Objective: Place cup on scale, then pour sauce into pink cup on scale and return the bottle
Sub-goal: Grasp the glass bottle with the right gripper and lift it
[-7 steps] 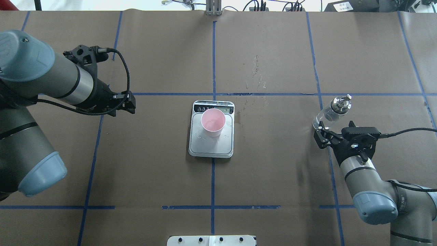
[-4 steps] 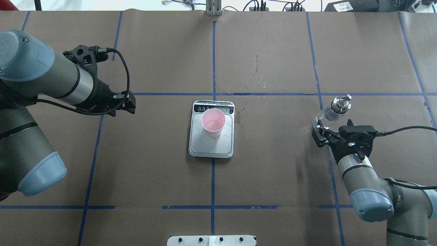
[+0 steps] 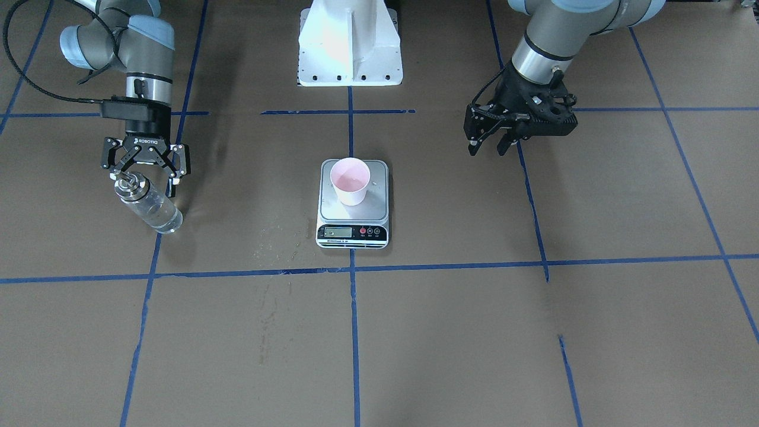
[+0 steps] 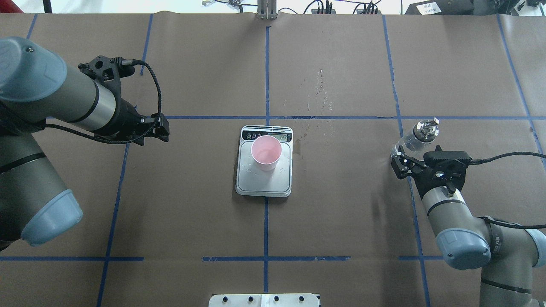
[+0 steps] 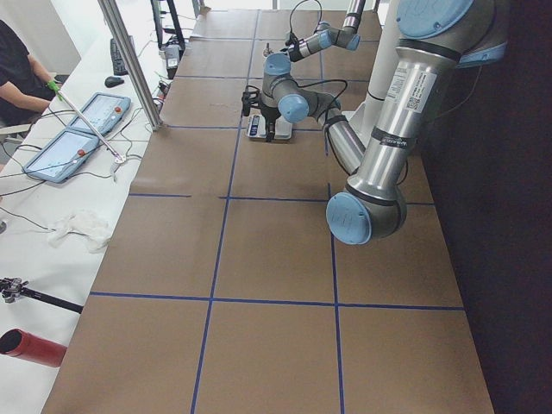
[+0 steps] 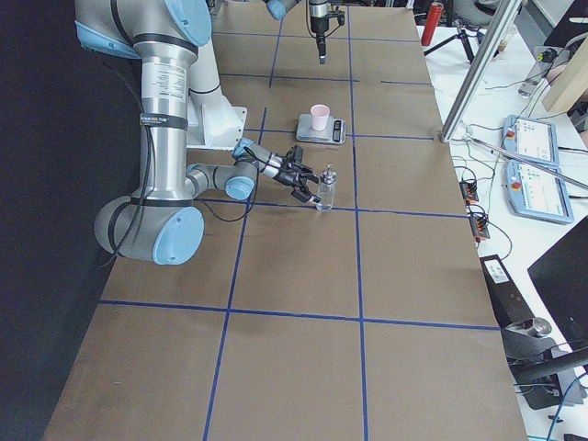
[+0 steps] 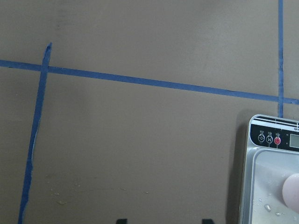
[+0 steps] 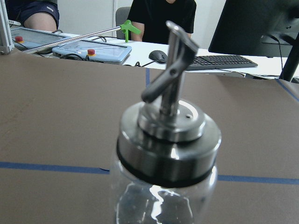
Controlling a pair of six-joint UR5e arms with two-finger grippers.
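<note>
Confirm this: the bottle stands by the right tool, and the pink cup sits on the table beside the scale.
Not quite. The pink cup sits on the scale, not beside it, as the front-facing view shows. The bottle does stand by the right tool.

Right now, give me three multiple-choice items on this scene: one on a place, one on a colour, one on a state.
1. The cup stands: A on the scale's platform; B on the bare tabletop; C on a tape crossing.
2. The bottle's cap is: A red; B black; C silver.
3. The right gripper is: A shut on the bottle; B open; C shut on nothing.
Answers: 1 A, it sits within the steel platform. 2 C, the wrist view shows bright metal. 3 B, the front view shows its fingers spread apart.
</note>
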